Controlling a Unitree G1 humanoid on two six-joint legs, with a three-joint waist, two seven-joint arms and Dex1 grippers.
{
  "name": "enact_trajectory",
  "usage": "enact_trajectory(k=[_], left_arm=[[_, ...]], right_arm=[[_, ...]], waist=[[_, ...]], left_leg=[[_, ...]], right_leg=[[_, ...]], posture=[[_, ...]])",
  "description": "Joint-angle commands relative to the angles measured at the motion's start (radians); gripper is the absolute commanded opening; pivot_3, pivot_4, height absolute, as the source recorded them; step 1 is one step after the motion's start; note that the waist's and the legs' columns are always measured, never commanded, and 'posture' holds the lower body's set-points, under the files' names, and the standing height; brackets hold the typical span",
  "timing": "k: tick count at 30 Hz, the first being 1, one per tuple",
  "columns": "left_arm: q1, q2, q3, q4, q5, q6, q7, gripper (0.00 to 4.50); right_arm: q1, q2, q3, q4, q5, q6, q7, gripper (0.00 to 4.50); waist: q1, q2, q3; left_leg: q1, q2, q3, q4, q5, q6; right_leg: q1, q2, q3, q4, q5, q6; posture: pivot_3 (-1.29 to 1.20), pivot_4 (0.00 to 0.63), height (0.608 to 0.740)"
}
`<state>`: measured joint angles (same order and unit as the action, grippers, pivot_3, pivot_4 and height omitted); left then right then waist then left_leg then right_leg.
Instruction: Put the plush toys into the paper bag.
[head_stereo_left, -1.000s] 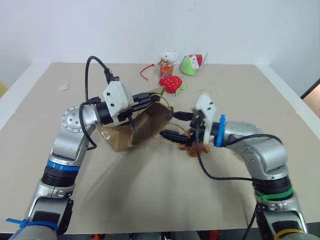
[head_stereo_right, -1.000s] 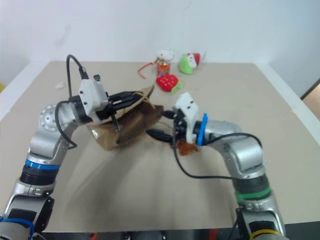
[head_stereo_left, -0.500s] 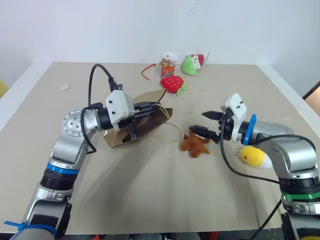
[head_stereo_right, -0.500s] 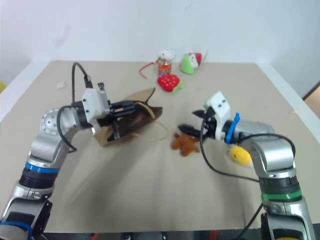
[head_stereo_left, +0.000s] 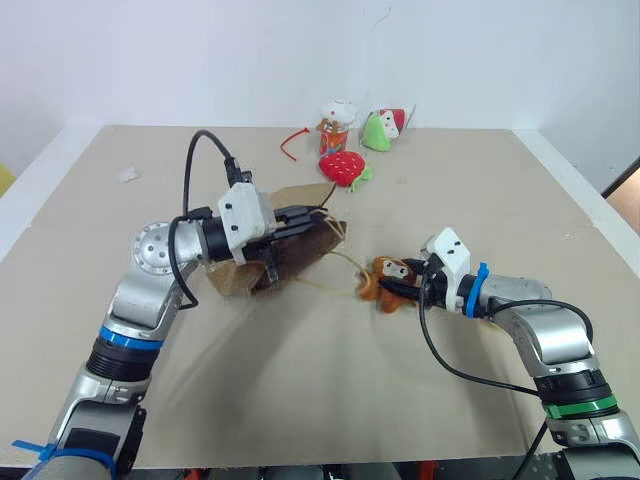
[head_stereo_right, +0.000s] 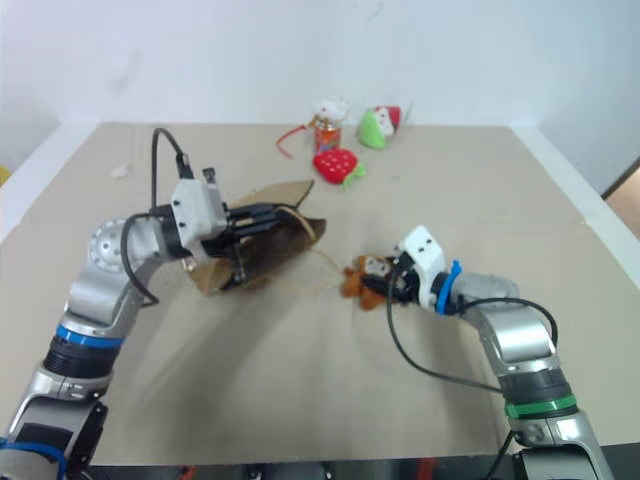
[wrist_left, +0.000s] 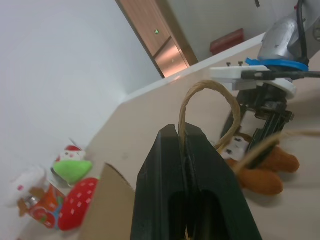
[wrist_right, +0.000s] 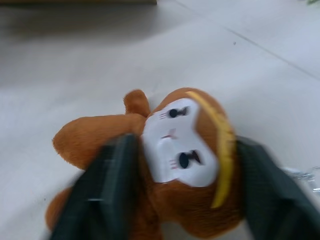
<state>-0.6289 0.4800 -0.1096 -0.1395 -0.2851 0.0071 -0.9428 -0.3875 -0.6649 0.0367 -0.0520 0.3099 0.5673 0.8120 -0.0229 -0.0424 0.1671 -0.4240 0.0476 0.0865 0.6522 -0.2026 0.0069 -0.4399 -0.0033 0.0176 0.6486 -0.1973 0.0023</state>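
Note:
The brown paper bag (head_stereo_left: 290, 262) lies on its side on the table, mouth toward the right. My left gripper (wrist_left: 182, 132) is shut on one of its tan cord handles (wrist_left: 210, 87), holding the mouth's upper edge up. A second cord trails across the table toward the brown monkey plush toy (head_stereo_left: 385, 275). That toy lies face up just right of the bag's mouth. My right gripper (head_stereo_left: 397, 287) is low on the table, and its black fingers (wrist_right: 112, 185) press against both sides of the monkey (wrist_right: 180, 145).
At the table's far side sit a red strawberry plush (head_stereo_left: 342, 167), a green and white plush (head_stereo_left: 378, 130), an orange and white toy (head_stereo_left: 335, 122) and a red cord (head_stereo_left: 292, 140). A small white scrap (head_stereo_left: 127, 174) lies at the far left.
My right gripper swung away from the bag's mouth, sank to the table and closed from wide open onto the monkey. The left gripper kept its hold on the handle.

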Motion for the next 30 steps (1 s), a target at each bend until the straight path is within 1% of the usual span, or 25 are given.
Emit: enact_trajectory(k=[1, 3, 4, 7, 11, 15, 17, 19, 21, 25, 30], left_arm=[[-0.025, 0.009, 0.033, -0.041, -0.006, -0.013, 0.016, 0.0], [-0.023, 0.011, 0.035, -0.042, -0.005, -0.016, 0.017, 0.0], [-0.022, 0.012, 0.035, -0.042, -0.005, -0.019, 0.017, 0.0], [-0.022, 0.007, 0.038, -0.05, -0.007, -0.02, 0.026, 0.0], [-0.017, 0.003, 0.033, -0.06, -0.006, -0.02, 0.039, 0.0], [-0.014, -0.007, 0.038, -0.067, 0.0, -0.026, 0.066, 0.0], [-0.013, -0.009, 0.039, -0.07, 0.005, -0.03, 0.08, 0.0], [-0.011, -0.012, 0.036, -0.073, 0.006, -0.031, 0.089, 0.0], [-0.008, -0.017, 0.034, -0.077, 0.007, -0.031, 0.1, 0.0], [-0.008, -0.029, 0.027, -0.084, 0.014, -0.032, 0.115, 0.0], [-0.012, -0.039, 0.022, -0.083, 0.02, -0.033, 0.125, 0.0]], right_arm=[[-0.022, -0.028, -0.052, -0.016, 0.008, -0.01, 0.007, 1.04], [-0.057, -0.04, -0.088, -0.021, 0.031, -0.001, 0.011, 0.33], [-0.076, -0.046, -0.104, -0.026, 0.046, 0.009, 0.016, 0.22], [-0.156, -0.057, -0.172, -0.074, 0.156, 0.094, 0.049, 0.22], [-0.217, -0.08, -0.203, -0.14, 0.258, 0.216, 0.065, 0.22], [-0.236, -0.118, -0.232, -0.231, 0.415, 0.381, 0.1, 0.22], [-0.231, -0.133, -0.232, -0.283, 0.498, 0.465, 0.109, 0.22], [-0.217, -0.135, -0.218, -0.33, 0.551, 0.504, 0.114, 0.22], [-0.211, -0.113, -0.195, -0.351, 0.556, 0.505, 0.086, 0.22], [-0.236, -0.047, -0.133, -0.349, 0.518, 0.465, 0.029, 0.22], [-0.29, 0.037, -0.037, -0.285, 0.438, 0.397, -0.01, 0.22]], waist=[[0.0, 0.0, 0.0], [0.0, 0.0, 0.0], [0.0, 0.0, 0.0], [-0.001, 0.001, 0.001], [0.001, 0.001, 0.001], [0.002, 0.001, 0.001], [0.002, 0.001, 0.001], [0.002, 0.001, 0.001], [0.002, 0.001, 0.001], [0.0, 0.001, 0.001], [0.0, 0.001, 0.001]], left_leg=[[0.0, 0.0, 0.0, 0.0, 0.0, 0.0], [0.0, 0.0, 0.0, 0.0, 0.0, 0.0], [0.0, 0.0, 0.0, 0.0, 0.0, 0.0], [0.0, 0.0, 0.001, 0.0, 0.0, 0.0], [-0.001, 0.001, -0.001, -0.001, 0.0, 0.0], [-0.001, 0.0, -0.002, -0.002, 0.0, 0.0], [-0.001, 0.0, -0.002, -0.002, 0.0, 0.0], [-0.001, 0.0, -0.002, -0.002, 0.0, 0.0], [-0.001, 0.0, -0.002, -0.002, 0.0, 0.0], [0.0, 0.0, -0.001, -0.001, 0.0, 0.0], [-0.001, 0.001, -0.001, -0.001, 0.0, 0.0]], right_leg=[[0.0, 0.0, 0.0, 0.0, 0.0, 0.0], [-0.001, 0.0, 0.0, 0.0, 0.0, 0.0], [0.0, 0.0, 0.0, 0.0, 0.0, 0.0], [-0.001, 0.0, 0.001, 0.0, 0.001, 0.001], [-0.001, 0.001, 0.0, 0.0, 0.0, 0.001], [-0.001, 0.0, 0.0, 0.0, -0.001, 0.0], [-0.001, -0.001, 0.0, 0.0, -0.001, 0.0], [-0.001, -0.001, 0.0, 0.0, -0.001, 0.0], [-0.001, -0.001, 0.0, 0.0, -0.001, 0.0], [-0.001, 0.0, 0.0, 0.0, 0.0, 0.001], [-0.001, 0.0, 0.0, 0.0, 0.0, 0.002]], posture=[[0.0, 0.15, 0.74], [0.0, 0.15, 0.74], [0.0, 0.15, 0.74], [0.0, 0.15, 0.74], [0.0, 0.15, 0.74], [0.0, 0.15, 0.74], [0.0, 0.15, 0.74], [0.0, 0.15, 0.74], [0.0, 0.15, 0.74], [0.0, 0.15, 0.74], [0.0, 0.15, 0.74]])
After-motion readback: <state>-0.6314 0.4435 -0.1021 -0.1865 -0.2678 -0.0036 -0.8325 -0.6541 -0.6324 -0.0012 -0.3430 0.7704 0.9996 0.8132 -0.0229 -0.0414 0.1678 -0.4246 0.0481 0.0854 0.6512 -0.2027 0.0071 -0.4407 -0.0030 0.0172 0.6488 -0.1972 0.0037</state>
